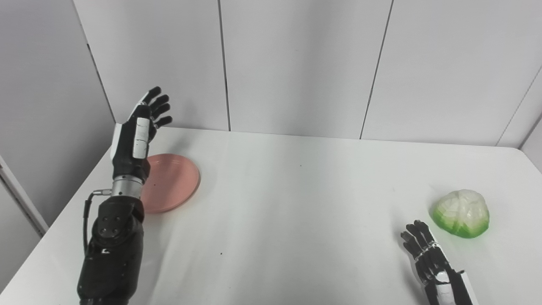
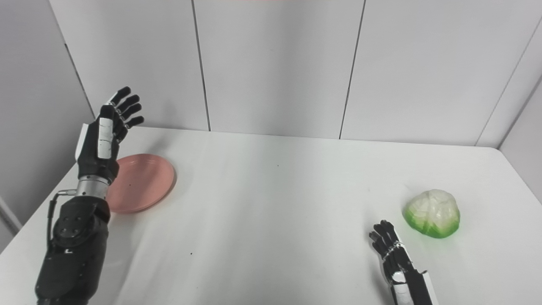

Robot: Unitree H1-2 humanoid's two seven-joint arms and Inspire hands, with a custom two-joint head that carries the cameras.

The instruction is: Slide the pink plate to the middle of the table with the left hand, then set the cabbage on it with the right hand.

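**Plate untouched, left hand raised**

White table (image 1: 271, 203) beneath grey panels: the pink plate (image 1: 173, 182) lies at the far left, the cabbage (image 1: 461, 212) well apart at the right. Left hand (image 1: 142, 127) is raised, fingers spread, empty; right hand (image 1: 427, 254) rests open near the cabbage. Pressing the rim could tip the plate instead of sliding it.

table (image 1: 296, 220): white, matte | walls (image 1: 296, 63): pale grey panels, dark vertical seams | light: soft, even
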